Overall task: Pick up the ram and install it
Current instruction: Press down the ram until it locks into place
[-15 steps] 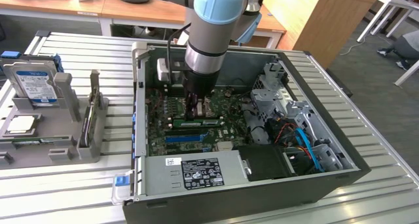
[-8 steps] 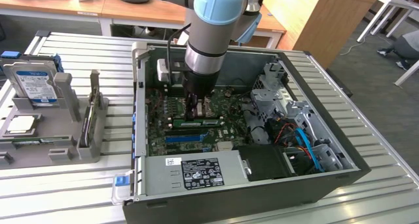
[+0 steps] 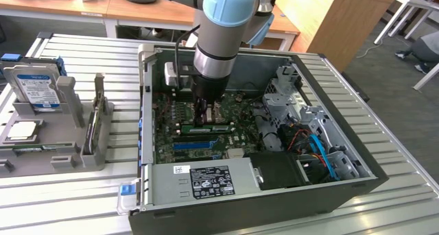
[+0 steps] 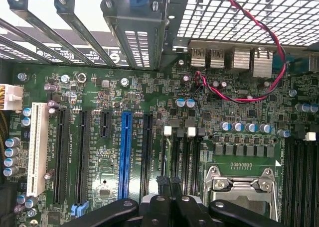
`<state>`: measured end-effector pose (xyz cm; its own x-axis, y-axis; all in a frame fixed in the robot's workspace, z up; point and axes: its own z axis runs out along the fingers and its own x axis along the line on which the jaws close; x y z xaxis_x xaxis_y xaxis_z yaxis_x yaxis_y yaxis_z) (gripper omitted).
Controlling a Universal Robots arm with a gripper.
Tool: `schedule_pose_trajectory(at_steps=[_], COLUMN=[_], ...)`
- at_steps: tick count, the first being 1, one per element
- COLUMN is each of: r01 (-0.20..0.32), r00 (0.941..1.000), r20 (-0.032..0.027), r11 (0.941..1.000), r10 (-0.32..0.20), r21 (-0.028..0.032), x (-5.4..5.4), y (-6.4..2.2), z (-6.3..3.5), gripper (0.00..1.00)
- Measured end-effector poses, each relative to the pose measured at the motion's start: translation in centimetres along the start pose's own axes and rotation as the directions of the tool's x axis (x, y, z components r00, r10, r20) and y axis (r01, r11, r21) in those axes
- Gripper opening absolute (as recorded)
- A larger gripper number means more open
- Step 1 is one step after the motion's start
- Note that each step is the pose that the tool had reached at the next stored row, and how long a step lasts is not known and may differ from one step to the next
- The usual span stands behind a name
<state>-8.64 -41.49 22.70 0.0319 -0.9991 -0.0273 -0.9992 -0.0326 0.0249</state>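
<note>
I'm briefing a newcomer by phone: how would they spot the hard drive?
From the open computer case, look to the exterior view's left for the grey rack on the slatted table. The hard drive stands at its far end; unlike the flat square chip nearby, it carries a blue-and-white label.

Little could be read. In the exterior view, a black label with white print [image 3: 209,182] and a small white sticker [image 3: 181,169] sat on the power supply [image 3: 205,186] at the lower centre, too fine to make out. The hard drive [image 3: 36,88] at the upper left carried a blue-white label [image 3: 38,93], illegible. In the wrist view, white silkscreen lettering on the motherboard [image 4: 234,112] was also unreadable.
</note>
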Motion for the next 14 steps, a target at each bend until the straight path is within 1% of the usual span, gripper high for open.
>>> schedule_pose_trajectory(at_steps=[14], r01=[0.000], r00=[1.0000], r20=[0.0001], r11=[1.0000], r10=[0.000], r21=[0.0001], x=[0.00], y=[0.00], z=[0.12], gripper=[0.11])
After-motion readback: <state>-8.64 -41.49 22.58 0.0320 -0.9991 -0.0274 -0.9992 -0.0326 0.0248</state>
